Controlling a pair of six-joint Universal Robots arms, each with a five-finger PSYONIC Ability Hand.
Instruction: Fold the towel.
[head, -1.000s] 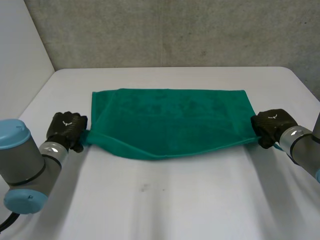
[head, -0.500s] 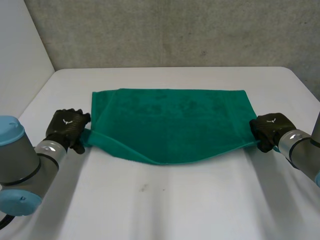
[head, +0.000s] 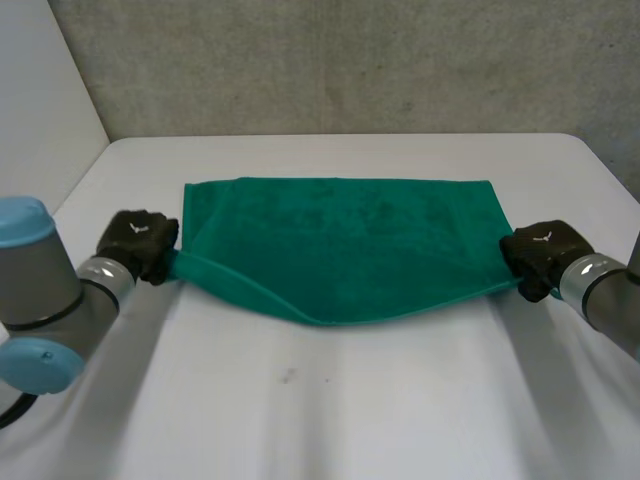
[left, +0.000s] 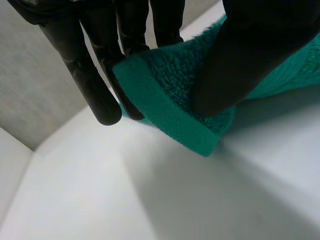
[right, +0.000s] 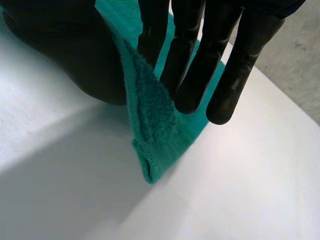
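At towel (head: 340, 240) corners, left robot hand (head: 135, 243), right robot hand (head: 540, 255), pinching

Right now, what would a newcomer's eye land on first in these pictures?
A green towel lies across the middle of the white table, its near edge raised and sagging in a curve. The left hand pinches the near left corner, the right hand the near right corner.
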